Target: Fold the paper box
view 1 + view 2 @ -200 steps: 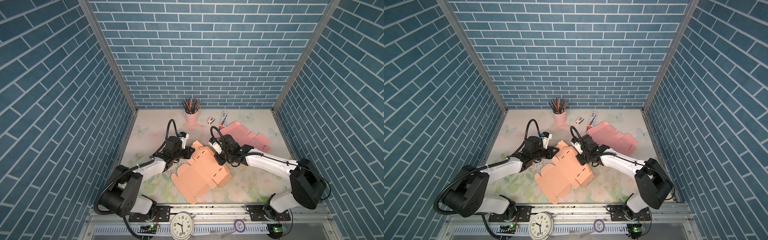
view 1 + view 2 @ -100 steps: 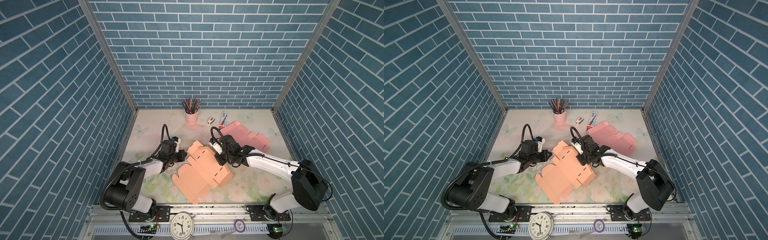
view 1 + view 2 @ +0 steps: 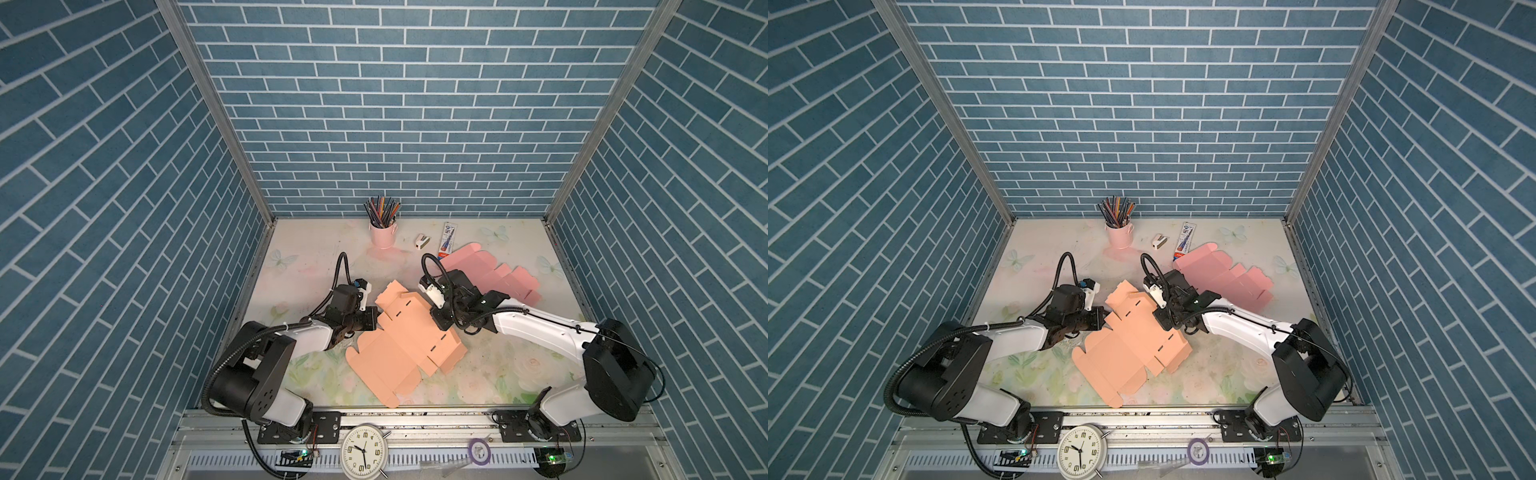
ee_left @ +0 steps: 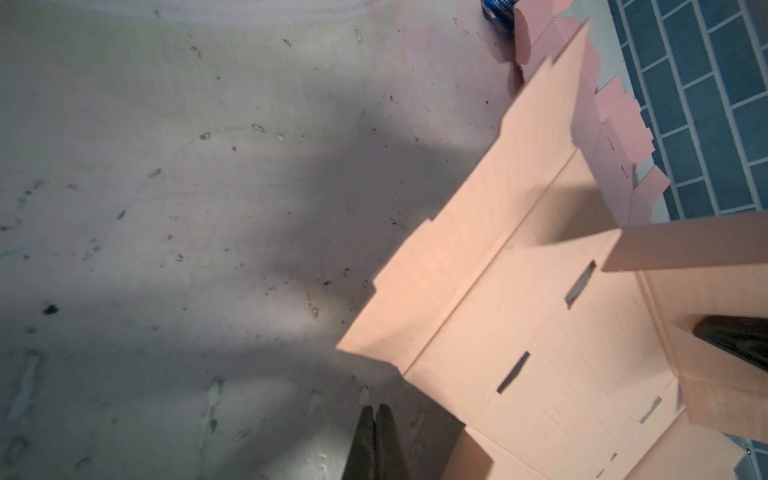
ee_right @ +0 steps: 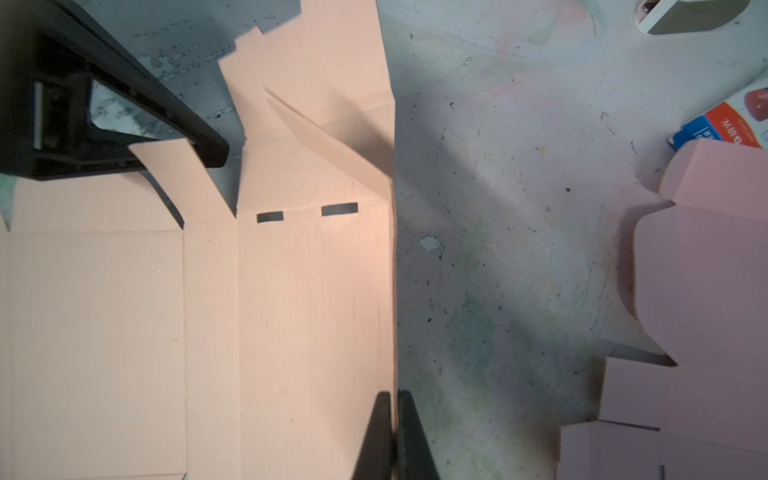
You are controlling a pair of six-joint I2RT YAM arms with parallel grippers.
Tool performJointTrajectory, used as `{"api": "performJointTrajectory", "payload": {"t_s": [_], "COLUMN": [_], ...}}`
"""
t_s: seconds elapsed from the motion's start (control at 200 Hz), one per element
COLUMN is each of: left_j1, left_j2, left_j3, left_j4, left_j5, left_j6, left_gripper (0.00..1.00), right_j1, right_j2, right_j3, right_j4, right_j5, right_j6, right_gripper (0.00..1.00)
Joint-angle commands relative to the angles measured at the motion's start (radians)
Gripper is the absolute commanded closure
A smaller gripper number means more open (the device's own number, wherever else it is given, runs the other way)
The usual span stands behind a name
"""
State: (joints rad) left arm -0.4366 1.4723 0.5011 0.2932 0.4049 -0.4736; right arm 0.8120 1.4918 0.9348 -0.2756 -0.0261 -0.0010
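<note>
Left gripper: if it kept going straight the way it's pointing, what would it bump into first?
Probably the orange paper box: the left gripper, fingers shut, points at the near corner of its side flap, just ahead. Depth is unclear, so it could graze the table first.

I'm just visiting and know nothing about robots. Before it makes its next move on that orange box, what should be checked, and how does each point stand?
1. Right tool shut on the edge of the box: ok.
2. Left tool gripping a flap: not ok; it is shut and empty beside the box.
3. Left tool touching the box: cannot tell.
4. Box walls folded up: not ok; most panels lie flat.
5. Pink sheet apart from the box: ok.
6. Cup away from both arms: ok.
</note>
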Motion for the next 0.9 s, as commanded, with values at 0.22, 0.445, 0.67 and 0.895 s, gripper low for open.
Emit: {"api": "performJointTrajectory", "payload": {"t_s": [0.22,0.445,0.67,0.895], "left_j1": [-0.109,-0.143,0.009,0.133], "left_j2": [-0.080,-0.100,-0.191,-0.182], "left_j3": [-0.029,-0.039,-0.062,0.010], "left_j4": [-0.054,-0.055,-0.024,0.001], "left_j5": [-0.045,-0.054,0.054,0.103], "left_j6": [-0.016,-0.030,-0.026,-0.045], "left_gripper": [1.00,1.00,1.00,1.00], "right_j1": [0.007,0.007,0.010,0.010], "right_j2": [0.014,0.002,-0.048,-0.024], "right_j3": [0.014,0.003,-0.039,-0.017], "right_j4": [0.013,0.017,0.053,0.064], "right_j5": [0.018,0.023,0.046,0.074], "right_j6": [-0.045,-0.068,-0.163,-0.247], "right_gripper": [1.00,1.00,1.00,1.00]}}
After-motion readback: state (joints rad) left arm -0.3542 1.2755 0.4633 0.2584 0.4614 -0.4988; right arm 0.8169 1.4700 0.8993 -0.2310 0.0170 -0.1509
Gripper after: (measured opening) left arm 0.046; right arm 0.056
